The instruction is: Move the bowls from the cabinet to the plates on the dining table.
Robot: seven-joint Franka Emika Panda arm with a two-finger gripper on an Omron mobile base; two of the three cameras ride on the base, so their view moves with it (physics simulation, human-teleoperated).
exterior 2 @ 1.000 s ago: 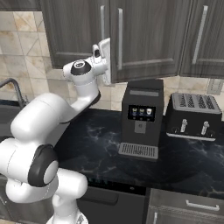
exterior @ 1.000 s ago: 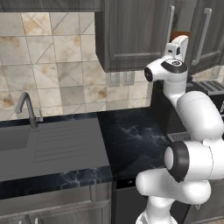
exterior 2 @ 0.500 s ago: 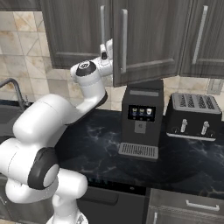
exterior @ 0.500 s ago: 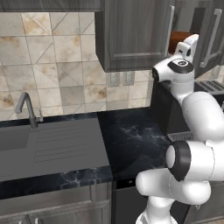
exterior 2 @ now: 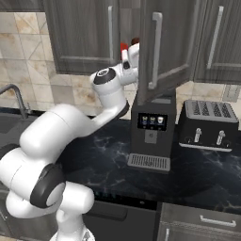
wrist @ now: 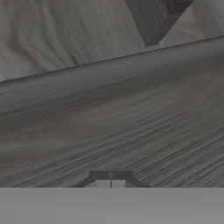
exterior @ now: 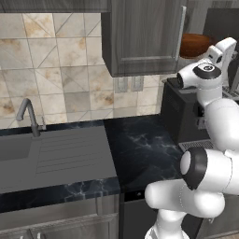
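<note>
Black marble counter (exterior 2: 197,169) runs along a tiled wall, with a grey sink (exterior: 51,156) and a bent tap (exterior: 28,114) on one side. On the counter stand a dark coffee machine (exterior 2: 151,134) and, just beside it, a black toaster (exterior 2: 209,124).

Above them hangs the cabinet (exterior 2: 84,35), made of dark wood with long silver handles. One cabinet door (exterior 2: 164,47) stands swung out over the coffee machine.

Inside the open cabinet sits the brown bowl (exterior: 196,44), seen from the left base view. From the right base view a bit of the bowl (exterior 2: 124,47) peeks out just behind the arm.

The white arm reaches up to the open cabinet, with its hand close by the door. The gripper (wrist: 111,179) has its two dark tips pressed together, with nothing between them. In the hand view it points at grey wood grain very close up.
</note>
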